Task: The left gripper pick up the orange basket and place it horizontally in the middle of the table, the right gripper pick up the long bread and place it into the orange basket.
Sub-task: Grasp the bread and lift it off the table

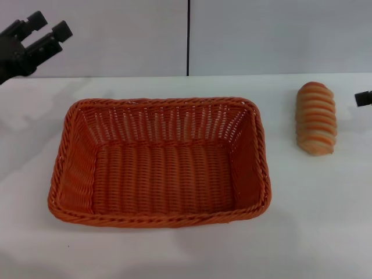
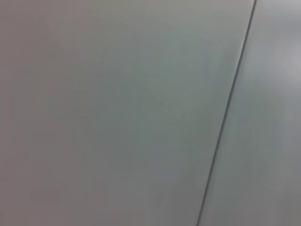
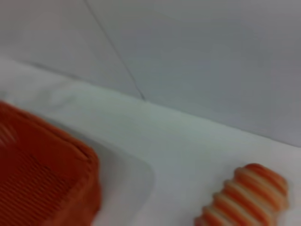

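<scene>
The orange basket (image 1: 158, 102) rests on the white table (image 1: 317, 226) near its middle, with its long side running left to right and nothing inside. My left gripper (image 1: 49, 25) is raised at the far left, above and behind the basket, open and holding nothing. To the right of the basket lies the striped long bread (image 1: 317, 118), clear of it. Just right of the bread, at the picture's edge, only a black tip of my right gripper (image 1: 363, 97) shows. The right wrist view catches a corner of the basket (image 3: 44, 179) and one end of the bread (image 3: 251, 195).
A pale wall with a dark vertical seam (image 1: 188, 38) stands behind the table. The left wrist view shows only that wall and its seam (image 2: 225, 113).
</scene>
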Action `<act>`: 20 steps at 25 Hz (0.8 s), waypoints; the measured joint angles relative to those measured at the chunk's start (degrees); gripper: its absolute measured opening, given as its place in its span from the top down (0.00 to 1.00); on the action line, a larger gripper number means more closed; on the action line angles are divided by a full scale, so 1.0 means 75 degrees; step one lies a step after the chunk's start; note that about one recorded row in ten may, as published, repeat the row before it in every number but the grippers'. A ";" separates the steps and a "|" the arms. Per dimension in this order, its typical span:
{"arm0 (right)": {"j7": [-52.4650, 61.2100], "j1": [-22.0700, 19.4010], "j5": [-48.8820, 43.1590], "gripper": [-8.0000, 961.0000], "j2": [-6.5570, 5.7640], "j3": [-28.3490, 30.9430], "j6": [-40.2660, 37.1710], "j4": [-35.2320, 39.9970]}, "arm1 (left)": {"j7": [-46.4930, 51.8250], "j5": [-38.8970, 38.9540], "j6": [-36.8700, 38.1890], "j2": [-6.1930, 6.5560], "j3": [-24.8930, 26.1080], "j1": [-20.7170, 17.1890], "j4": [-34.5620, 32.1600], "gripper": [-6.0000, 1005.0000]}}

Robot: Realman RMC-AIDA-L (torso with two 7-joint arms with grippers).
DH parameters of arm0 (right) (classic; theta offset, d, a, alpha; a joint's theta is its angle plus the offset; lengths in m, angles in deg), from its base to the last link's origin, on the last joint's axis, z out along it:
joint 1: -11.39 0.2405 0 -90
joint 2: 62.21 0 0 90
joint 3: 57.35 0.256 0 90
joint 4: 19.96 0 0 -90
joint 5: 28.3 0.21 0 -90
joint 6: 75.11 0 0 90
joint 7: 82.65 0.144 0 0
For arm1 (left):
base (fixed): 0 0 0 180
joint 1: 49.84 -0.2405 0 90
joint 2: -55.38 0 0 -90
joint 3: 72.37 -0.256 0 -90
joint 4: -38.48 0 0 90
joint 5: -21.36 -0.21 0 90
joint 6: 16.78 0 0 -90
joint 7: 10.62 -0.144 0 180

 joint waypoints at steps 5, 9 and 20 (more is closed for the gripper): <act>0.0256 0.0163 -0.0181 0.17 0.0057 -0.0800 0.0929 -0.0361 | -0.0011 0.0006 -0.0005 -0.0035 -0.0046 -0.0009 0.0109 0.21; 0.0251 0.0285 -0.0197 0.17 0.0075 -0.0852 0.1393 -0.0800 | -0.0023 0.0007 -0.0052 -0.0032 -0.0059 -0.0016 0.0245 0.21; 0.0207 0.0401 -0.0207 0.17 0.0495 -0.1629 0.2883 -0.1381 | 0.0044 0.0016 -0.0087 -0.0036 -0.0141 -0.0004 0.0425 0.21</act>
